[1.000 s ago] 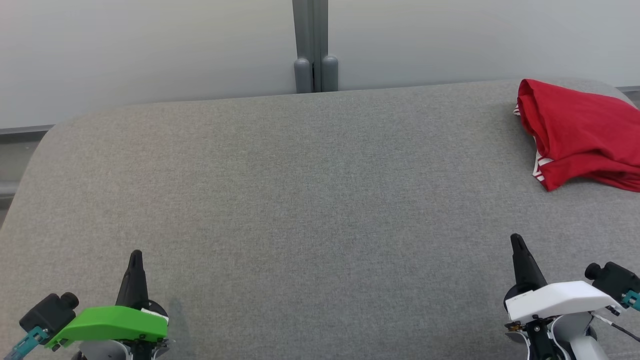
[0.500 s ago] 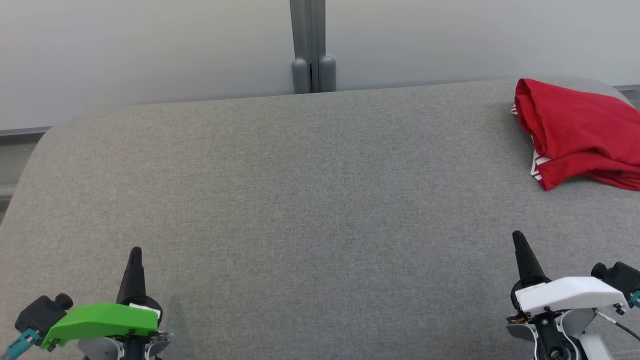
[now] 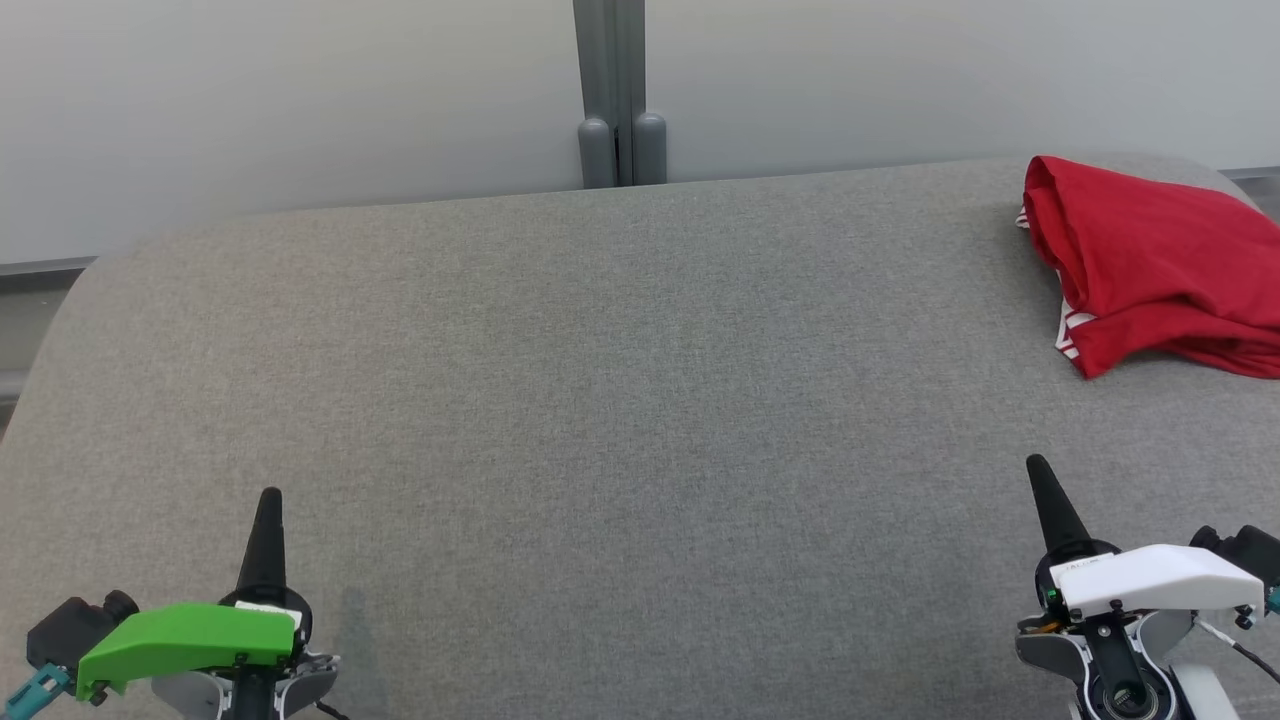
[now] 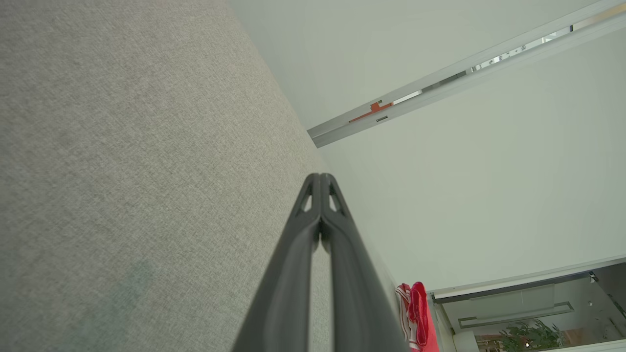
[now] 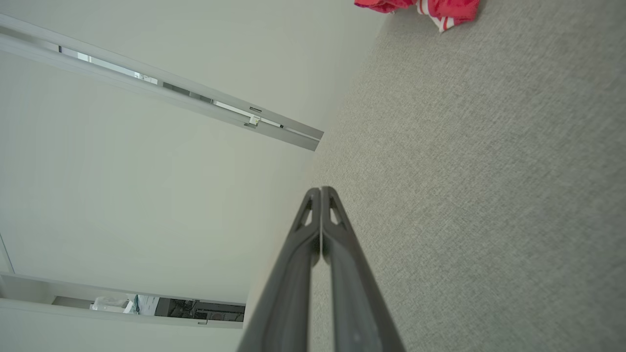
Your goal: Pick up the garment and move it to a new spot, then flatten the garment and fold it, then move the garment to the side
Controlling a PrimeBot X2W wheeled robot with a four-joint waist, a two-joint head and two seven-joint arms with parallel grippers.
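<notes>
The garment is red with white-striped trim and lies folded at the far right of the grey fabric table, partly cut off by the head view's right edge. The same garment shows small and distant in the left wrist view, and the garment sits at the top edge of the right wrist view. My left gripper stands shut at the lower left, nothing in it. My right gripper is shut at the lower right, well short of the garment. Fingertips meet in both wrist views: left gripper, right gripper.
A pale wall runs behind the table, with a grey post at its middle. The table's far edge curves down at both corners. Broad bare grey fabric stretches between the two grippers.
Both grippers have shifted slightly up in the head view. The whole picture has drifted a little left, so the camera has moved. The garment lies as before.
</notes>
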